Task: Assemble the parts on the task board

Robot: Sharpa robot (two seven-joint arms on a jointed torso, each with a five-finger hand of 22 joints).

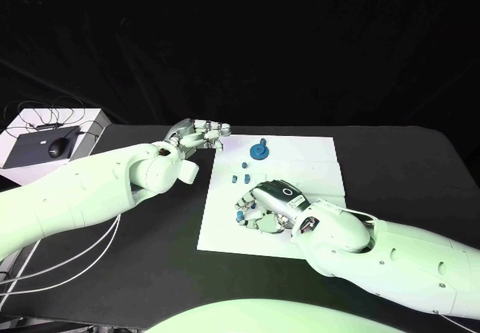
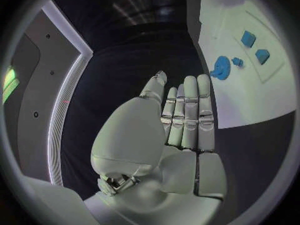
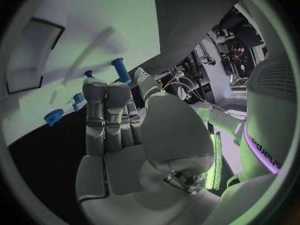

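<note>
Here, white flat board (image 1: 300, 156) at table (image 1: 400, 159) centre. Blue toothed gear (image 1: 260, 151) lies near board's 12 o'clock edge; small blue pegs (image 1: 238, 178) sit just below it, toward 6 o'clock. Left hand (image 1: 200, 133), smooth silver, hovers off board's 10 o'clock corner, fingers straight and together, empty, over matte black table. Right hand (image 1: 262, 208) hovers over board near 7 o'clock, fingers extended beside blue cylindrical peg (image 3: 120, 70); cannot tell whether it grips anything. Laptop and mouse (image 1: 60, 146) at far 9 o'clock.
</note>
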